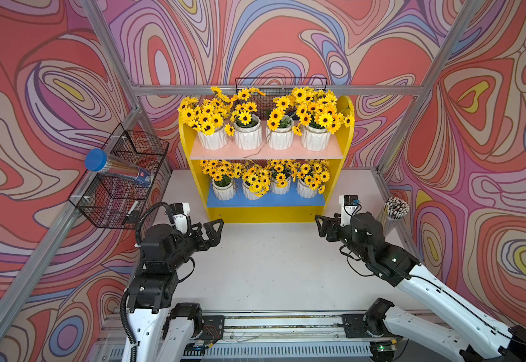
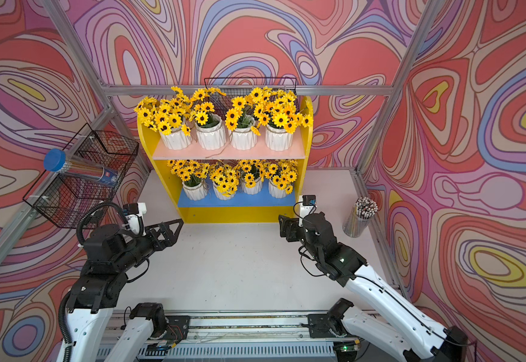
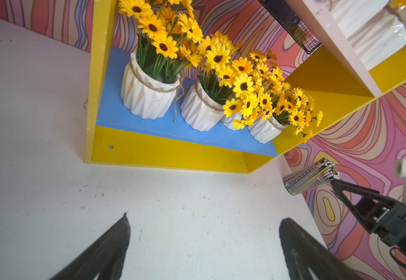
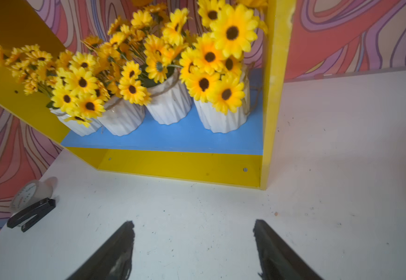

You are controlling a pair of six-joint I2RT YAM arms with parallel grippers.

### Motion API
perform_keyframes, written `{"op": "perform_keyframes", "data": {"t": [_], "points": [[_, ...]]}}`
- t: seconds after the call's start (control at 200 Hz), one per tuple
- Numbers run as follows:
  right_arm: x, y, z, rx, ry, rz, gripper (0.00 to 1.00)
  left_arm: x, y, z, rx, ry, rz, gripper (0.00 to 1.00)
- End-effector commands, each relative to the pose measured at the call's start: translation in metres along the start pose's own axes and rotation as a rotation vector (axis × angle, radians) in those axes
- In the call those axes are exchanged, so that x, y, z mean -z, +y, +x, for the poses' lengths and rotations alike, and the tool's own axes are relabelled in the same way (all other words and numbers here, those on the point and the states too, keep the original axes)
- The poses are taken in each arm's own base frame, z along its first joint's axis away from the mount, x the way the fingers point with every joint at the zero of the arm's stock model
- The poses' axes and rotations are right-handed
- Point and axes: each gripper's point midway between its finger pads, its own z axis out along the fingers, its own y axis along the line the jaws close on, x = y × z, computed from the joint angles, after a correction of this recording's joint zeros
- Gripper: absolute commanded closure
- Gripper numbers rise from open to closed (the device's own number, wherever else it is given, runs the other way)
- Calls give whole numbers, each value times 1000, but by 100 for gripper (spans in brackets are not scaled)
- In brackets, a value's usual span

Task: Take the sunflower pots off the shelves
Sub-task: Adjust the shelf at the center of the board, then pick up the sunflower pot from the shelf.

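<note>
- All eight sunflower pots (image 1: 247, 136) on the shelves (image 1: 189, 150), none on the table (image 1: 271, 266); by judgement, the task is at its very beginning.
- Four in a row on the pink upper board (image 1: 265, 154), four in a row on the blue lower board (image 1: 265, 203), close side by side and near the open front, probably for easy reach from the arms' side.
- Spread wide and empty: the left gripper (image 3: 202, 218), over the bare table, aimed toward the lower row.
- Also parted, with nothing between the fingers: the right gripper (image 4: 193, 221), facing the right end of the same row.
- Such a wide spread most likely needed because of the broad ribbed pot bodies.
- Lower pots partly covered by their own flowers under the upper board; likely best to enter low and take the white body, not the stems.
- Just beside the right arm, the cup of pencils (image 1: 393, 214): possible to knock during a carry.
</note>
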Motion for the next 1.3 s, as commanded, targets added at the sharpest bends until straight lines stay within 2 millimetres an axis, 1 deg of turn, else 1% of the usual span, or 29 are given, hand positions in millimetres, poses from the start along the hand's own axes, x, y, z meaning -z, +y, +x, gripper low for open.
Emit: {"op": "perform_keyframes", "data": {"t": [0.0, 0.135, 0.225, 0.275, 0.376, 0.441, 0.581, 0.706, 0.771, 0.911, 1.112, 1.297], "points": [[4, 9, -42, 96, -107, 61, 8, -2, -9, -8, -43, -18, 47, 2], [-2, 27, -90, 163, -223, 70, 2, -4, -9, -14, -50, -34, 44, 1], [-7, 35, -121, 217, -306, 102, 2, -5, -11, -18, -50, -48, 54, 0], [-11, 42, -136, 242, -332, 103, 2, -6, -12, -20, -50, -52, 60, 0], [-20, 55, -158, 290, -345, 111, 2, -9, -13, -21, -50, -53, 70, 0], [-23, 58, -170, 304, -362, 134, 2, -9, -13, -22, -55, -55, 69, 0], [-29, 55, -194, 312, -380, 168, 2, -10, -13, -24, -60, -64, 73, 0], [-40, 43, -208, 287, -359, 175, 2, -11, -15, -26, -63, -68, 78, 0], [-38, 37, -216, 274, -373, 179, 2, -10, -16, -29, -67, -74, 81, 0], [-50, 23, -223, 234, -356, 131, 2, -10, -17, -31, -73, -75, 81, 0], [-64, 18, -235, 217, -356, 66, 2, -11, -17, -32, -74, -75, 80, 0], [-72, 16, -240, 212, -361, 38, 2, -12, -17, -32, -72, -75, 84, 0]]}}
